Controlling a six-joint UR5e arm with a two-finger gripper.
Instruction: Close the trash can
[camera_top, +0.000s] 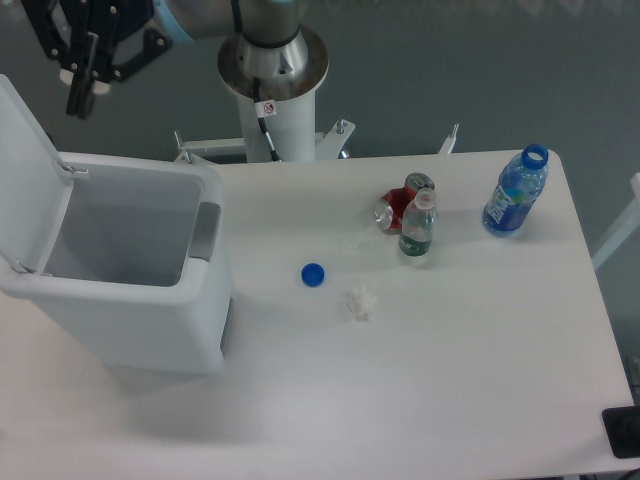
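At the left edge of the table your trash can stood wide open, its flat lid swung up and back on the left side and leaning slightly outward, the grey latch tab showing on the right rim. Your gripper hung in the upper left corner, above and behind the lid's top edge and touching nothing. Whether its fingers were apart or together you could not have told from this view, since they overlapped into one dark shape and the head was partly cut off by the frame.

You looked to be in the approach step, positioning behind the lid; closing itself was not yet begun. By my reading, your next move called for bringing the fingers down against the lid's outer face near its top edge, then pushing it rightward and down over the opening until it met the latch side. The loose blue cap and bottles lay well apart from that path.
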